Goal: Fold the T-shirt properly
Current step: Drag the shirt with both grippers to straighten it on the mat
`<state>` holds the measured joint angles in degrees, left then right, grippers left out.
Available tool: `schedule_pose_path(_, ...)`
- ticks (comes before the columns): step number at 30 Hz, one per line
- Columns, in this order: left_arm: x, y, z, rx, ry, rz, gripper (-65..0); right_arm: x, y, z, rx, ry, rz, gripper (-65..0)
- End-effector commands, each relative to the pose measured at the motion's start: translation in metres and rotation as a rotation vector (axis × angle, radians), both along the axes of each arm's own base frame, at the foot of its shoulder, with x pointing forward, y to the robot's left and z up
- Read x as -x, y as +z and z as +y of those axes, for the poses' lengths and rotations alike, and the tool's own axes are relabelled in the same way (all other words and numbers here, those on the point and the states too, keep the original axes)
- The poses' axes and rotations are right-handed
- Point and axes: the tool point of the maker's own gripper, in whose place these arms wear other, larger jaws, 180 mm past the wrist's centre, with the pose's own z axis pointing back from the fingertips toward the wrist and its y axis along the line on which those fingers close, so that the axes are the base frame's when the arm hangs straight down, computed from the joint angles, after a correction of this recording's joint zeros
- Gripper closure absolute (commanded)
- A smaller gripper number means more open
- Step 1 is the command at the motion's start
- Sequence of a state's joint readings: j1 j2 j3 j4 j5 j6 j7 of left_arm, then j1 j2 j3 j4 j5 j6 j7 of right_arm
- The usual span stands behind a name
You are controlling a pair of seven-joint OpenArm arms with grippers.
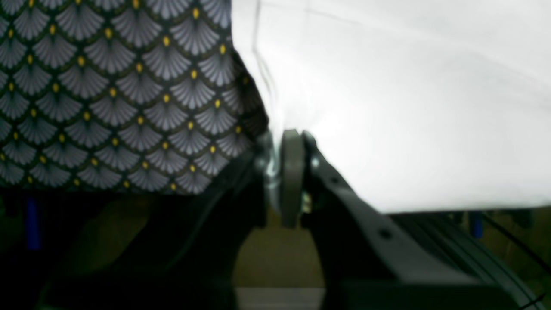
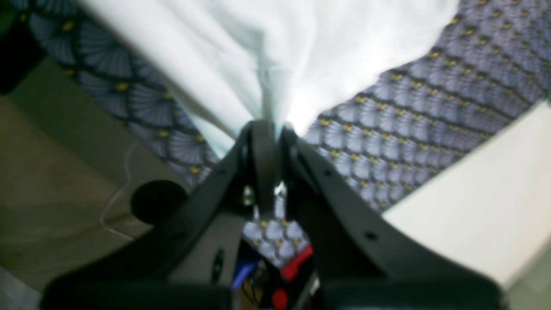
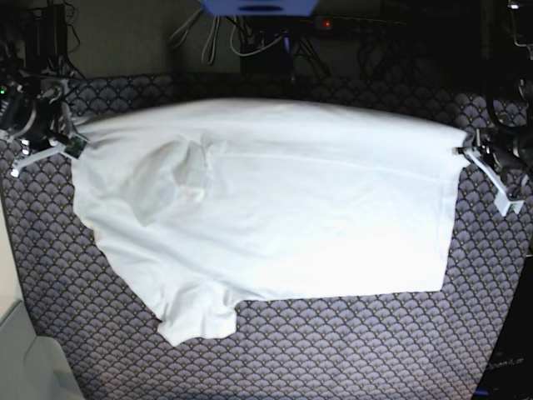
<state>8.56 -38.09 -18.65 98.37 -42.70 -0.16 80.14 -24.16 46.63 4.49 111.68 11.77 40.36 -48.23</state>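
Observation:
The white T-shirt [image 3: 275, 217] is stretched wide across the patterned tablecloth [image 3: 350, 350], one sleeve hanging toward the front left. My left gripper [image 3: 463, 151] is at the right of the base view, shut on the shirt's right edge; in the left wrist view its fingers [image 1: 292, 172] pinch the white fabric [image 1: 409, 107]. At the base view's left, my right gripper [image 3: 77, 143] is shut on the shirt's left corner. The right wrist view shows its jaws [image 2: 269, 129] closed on bunched white cloth [image 2: 280, 51]. Both held edges look raised off the table.
The fan-patterned cloth [image 1: 107, 94] covers the whole table. A white box or ledge [image 2: 482, 202] sits beside the table at the base view's lower left [image 3: 21, 358]. Cables and a power strip [image 3: 350, 25] lie behind the table's far edge.

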Motion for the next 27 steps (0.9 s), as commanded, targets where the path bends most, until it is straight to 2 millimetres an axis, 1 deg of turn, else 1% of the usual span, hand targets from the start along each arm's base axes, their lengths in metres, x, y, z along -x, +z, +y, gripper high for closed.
schedule_pose_path(1,-0.007,0.012,0.011,-0.040,0.004,-0.031,-0.5,-0.007,0.011,-0.012,0.051,-0.006,-0.034,0.0)
schedule_pose_path(2,-0.007,0.012,0.011,-0.040,0.004,-0.031,-0.5,-0.009,0.011,-0.011,0.040,-0.017,-0.045,0.0)
schedule_pose_path(5,-0.007,0.013,0.010,-0.041,0.003,-0.032,-0.5,-0.014,0.020,-0.020,0.042,-0.054,-0.080,0.0)
schedule_pose_path(9,-0.007,0.013,0.012,-0.047,0.004,-0.032,-0.5,-0.016,0.024,-0.024,0.032,-0.068,-0.102,0.0)
schedule_pose_path(12,-0.007,0.012,0.012,-0.048,0.004,-0.030,-0.5,-0.006,0.019,-0.025,0.007,-0.106,-0.097,0.0)
schedule_pose_path(17,-0.006,0.010,0.012,-0.042,0.012,-0.024,-0.5,0.012,0.003,-0.009,-0.082,-0.131,-0.077,0.0)
schedule_pose_path(19,-0.003,0.005,0.010,-0.034,0.017,-0.016,-0.5,0.017,-0.002,-0.003,-0.105,-0.147,-0.069,0.0)
schedule_pose_path(23,-0.001,0.000,0.004,-0.013,0.022,-0.014,-0.5,0.022,-0.010,0.006,-0.146,-0.180,-0.063,0.0)
schedule_pose_path(27,0.000,-0.006,-0.006,0.019,0.028,-0.013,-0.5,0.025,-0.013,0.009,-0.160,-0.193,-0.057,0.0)
